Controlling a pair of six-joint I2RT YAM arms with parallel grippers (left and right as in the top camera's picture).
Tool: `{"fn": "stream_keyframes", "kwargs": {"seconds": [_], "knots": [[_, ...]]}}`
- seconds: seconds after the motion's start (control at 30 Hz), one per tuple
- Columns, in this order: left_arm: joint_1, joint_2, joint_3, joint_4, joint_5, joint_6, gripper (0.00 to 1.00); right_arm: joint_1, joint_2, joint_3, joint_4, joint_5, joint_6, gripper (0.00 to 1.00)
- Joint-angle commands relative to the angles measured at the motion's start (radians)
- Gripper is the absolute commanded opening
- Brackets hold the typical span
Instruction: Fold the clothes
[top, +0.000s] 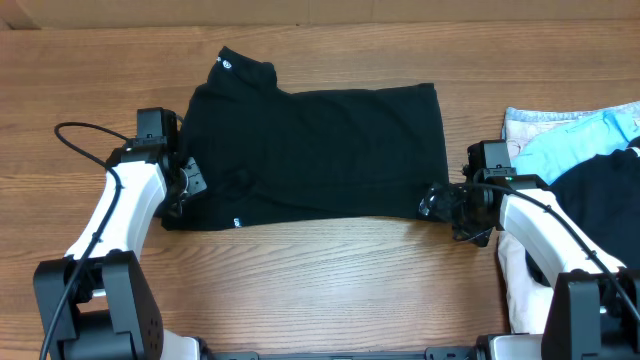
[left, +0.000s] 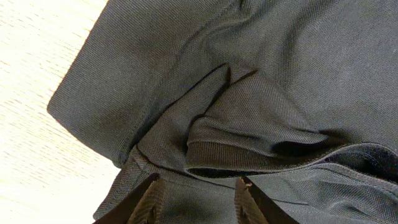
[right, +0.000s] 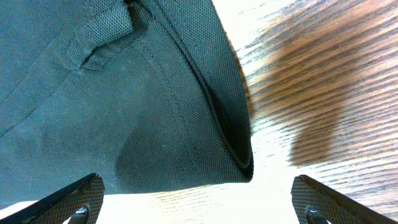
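With the right gripper gaping wide around the near right corner of the T-shirt spread across the table and the left gripper part open over the rumpled left sleeve, either risked catching just one layer and skewing the far collar.

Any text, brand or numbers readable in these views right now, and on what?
Nothing can be read.
White neck label on the black T-shirt: too small to read.
White hem tag on its near edge: too small to read.
Both wrist views: plain knit only, no print.
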Motion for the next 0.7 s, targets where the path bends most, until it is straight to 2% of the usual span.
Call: {"fn": "stream_keyframes", "kwargs": {"seconds": [0.0,0.17,0.5,0.53,0.67], "knots": [[-0.003,0.002,-0.008,0.003,-0.010,0.020,0.36,-0.002,0.006,0.009,-0.001,0.010,-0.007,1.00],[-0.004,0.009,-0.041,0.027,0.004,0.021,0.33,-0.002,0.006,0.009,0.000,0.010,-0.007,1.00],[-0.001,0.036,-0.069,0.086,0.001,0.021,0.33,-0.002,0.006,0.009,0.001,0.011,-0.007,1.00],[-0.001,0.036,-0.069,0.087,0.001,0.021,0.33,-0.002,0.006,0.009,0.000,0.011,-0.007,1.00],[-0.001,0.037,-0.069,0.088,0.001,0.022,0.19,-0.002,0.006,0.009,0.000,0.011,-0.007,1.00]]}}
